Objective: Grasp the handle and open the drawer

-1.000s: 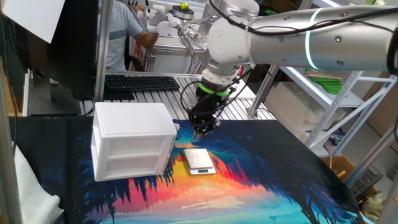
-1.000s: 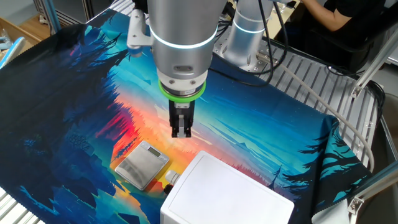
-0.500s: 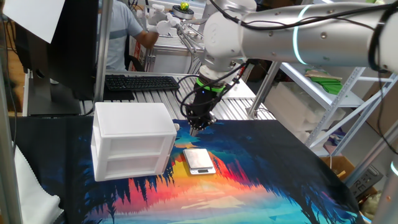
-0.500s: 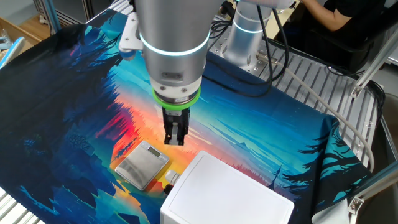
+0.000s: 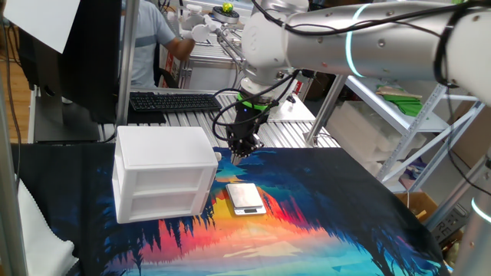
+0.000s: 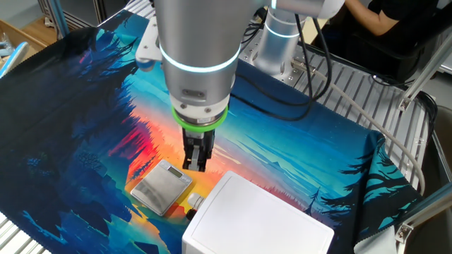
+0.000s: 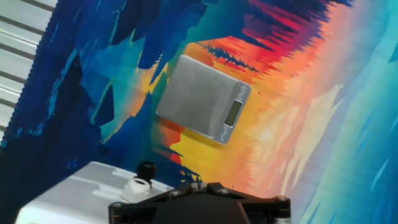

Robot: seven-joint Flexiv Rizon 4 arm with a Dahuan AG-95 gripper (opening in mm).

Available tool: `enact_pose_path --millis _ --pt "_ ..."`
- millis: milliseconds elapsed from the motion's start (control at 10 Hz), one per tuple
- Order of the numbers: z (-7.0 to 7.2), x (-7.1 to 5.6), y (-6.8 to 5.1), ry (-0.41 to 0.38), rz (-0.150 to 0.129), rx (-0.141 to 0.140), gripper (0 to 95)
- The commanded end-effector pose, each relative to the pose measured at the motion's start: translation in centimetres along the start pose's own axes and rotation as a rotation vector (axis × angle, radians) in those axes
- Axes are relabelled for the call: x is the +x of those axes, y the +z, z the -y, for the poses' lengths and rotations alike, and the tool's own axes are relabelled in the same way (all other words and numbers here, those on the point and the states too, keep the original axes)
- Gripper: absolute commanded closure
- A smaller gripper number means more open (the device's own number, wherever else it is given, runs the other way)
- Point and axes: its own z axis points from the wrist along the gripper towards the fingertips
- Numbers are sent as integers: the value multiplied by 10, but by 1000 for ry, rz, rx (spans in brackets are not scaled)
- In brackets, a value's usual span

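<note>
Right now your claw (image 6: 195, 161) is hanging with its fingers together, empty, above the desk (image 6: 85, 127), just beside the handle (image 7: 139, 185) on the drawer (image 5: 165, 178); farther out, the scale (image 7: 203, 98) is lying flat.

Two fixed cameras face the tabletop (image 5: 322, 222) from opposite sides; the hand camera looks down closely. All share the scale (image 5: 245, 198).

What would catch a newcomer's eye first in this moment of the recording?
The vivid sunset-patterned cloth covering the table, with the large silver arm over it and its gripper hanging just above the mat. Below sit a white two-tier cabinet and, beside it on the mat, a flat silver scale.
</note>
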Motion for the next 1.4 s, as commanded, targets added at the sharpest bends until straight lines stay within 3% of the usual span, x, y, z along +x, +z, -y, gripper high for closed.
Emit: enact_pose_path --millis 100,200,600,900,1400 --pt "0 1 2 -25 0 -8 950" --pt "0 1 2 -33 -8 -11 950" --pt "0 1 1 -70 12 -24 950" --pt "0 1 1 -30 33 -5 950" --pt "0 1 1 -38 13 -6 950"
